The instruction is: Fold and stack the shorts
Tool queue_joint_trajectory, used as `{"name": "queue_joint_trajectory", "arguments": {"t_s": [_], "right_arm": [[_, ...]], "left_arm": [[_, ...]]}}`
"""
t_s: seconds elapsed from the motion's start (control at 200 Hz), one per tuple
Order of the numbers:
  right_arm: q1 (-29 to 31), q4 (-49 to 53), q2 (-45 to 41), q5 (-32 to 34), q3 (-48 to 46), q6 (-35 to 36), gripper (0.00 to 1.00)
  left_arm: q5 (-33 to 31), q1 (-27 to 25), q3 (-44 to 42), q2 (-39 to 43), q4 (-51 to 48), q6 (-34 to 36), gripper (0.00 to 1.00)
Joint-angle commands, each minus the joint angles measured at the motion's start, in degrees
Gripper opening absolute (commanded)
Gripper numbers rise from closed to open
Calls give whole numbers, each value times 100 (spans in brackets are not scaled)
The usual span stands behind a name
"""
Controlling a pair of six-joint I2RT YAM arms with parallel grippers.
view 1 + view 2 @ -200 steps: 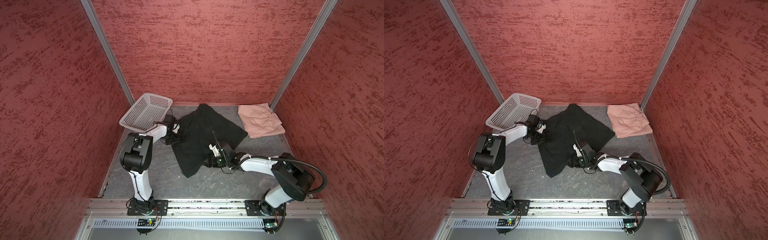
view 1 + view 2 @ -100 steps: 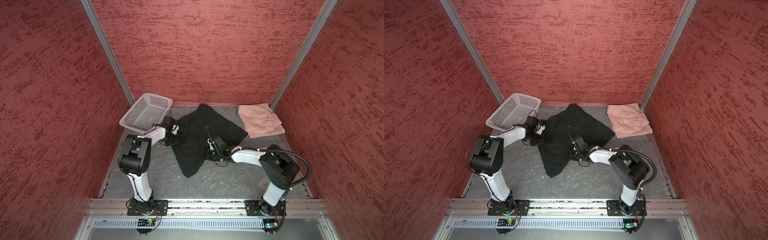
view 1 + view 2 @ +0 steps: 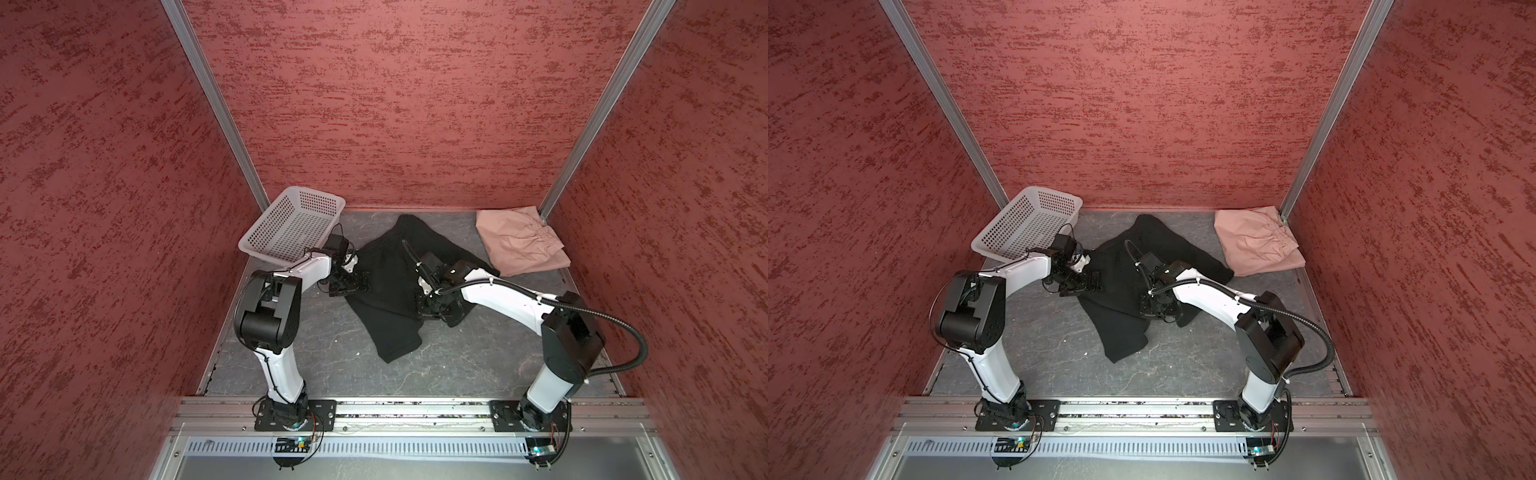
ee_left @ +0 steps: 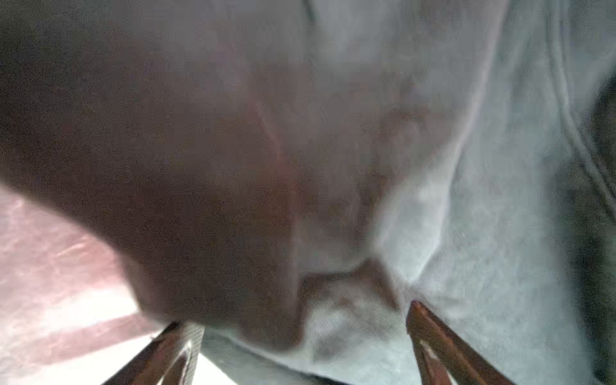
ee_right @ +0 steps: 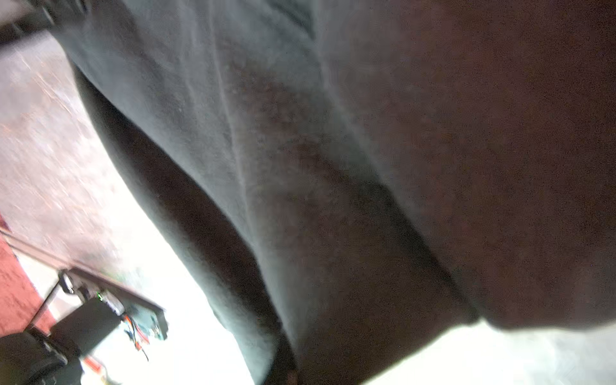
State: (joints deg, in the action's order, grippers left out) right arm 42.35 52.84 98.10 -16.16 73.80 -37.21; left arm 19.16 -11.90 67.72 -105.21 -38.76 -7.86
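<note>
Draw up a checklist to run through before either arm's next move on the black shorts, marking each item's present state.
1. Left gripper open at the black shorts' edge: ok.
2. Right gripper's hold on the cloth: cannot tell, jaws hidden.
3. Black shorts spread flat: not ok, rumpled and askew.
4. Pink shorts folded in the back corner: ok.
5. White basket apart from both pairs: ok.

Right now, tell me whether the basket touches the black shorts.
Apart. In both top views a strip of bare table separates the basket from the black shorts, though the left arm covers the gap's near end.
</note>
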Motion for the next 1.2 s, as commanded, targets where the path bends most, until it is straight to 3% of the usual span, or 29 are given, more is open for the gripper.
{"name": "queue_joint_trajectory", "arguments": {"t_s": [0.0,0.06,0.16,0.215,0.311,0.461,0.626,0.761,0.882,1.192], "right_arm": [[37,472,-255,-397,66,144,60],[29,-258,-299,-667,-94,84,70],[26,-1775,-404,-1271,-536,-149,73],[-9,-2212,-530,-1264,-789,-327,73],[-201,-2329,-878,-958,-1222,-499,71],[-417,-1638,-1437,-43,-1753,-585,55],[-403,-1679,-2437,-54,-2752,-951,43],[-356,-2309,-2573,-295,-3421,-1241,43],[-342,-3442,-2520,-247,-3703,-1547,56],[-416,-5329,-2133,156,-4278,-2129,55]], "left_arm": [[-29,56,108,-15,-79,149,95],[15,56,148,-67,-83,146,95],[11,56,226,-98,-171,176,95],[-4,56,286,-66,-255,208,96],[-1,65,449,45,-355,291,97],[-1,78,874,-8,-490,430,97],[30,91,912,-44,-488,396,97],[31,108,809,-77,-457,356,97],[44,106,706,-39,-381,319,97],[53,127,593,-88,-385,386,97]]}}
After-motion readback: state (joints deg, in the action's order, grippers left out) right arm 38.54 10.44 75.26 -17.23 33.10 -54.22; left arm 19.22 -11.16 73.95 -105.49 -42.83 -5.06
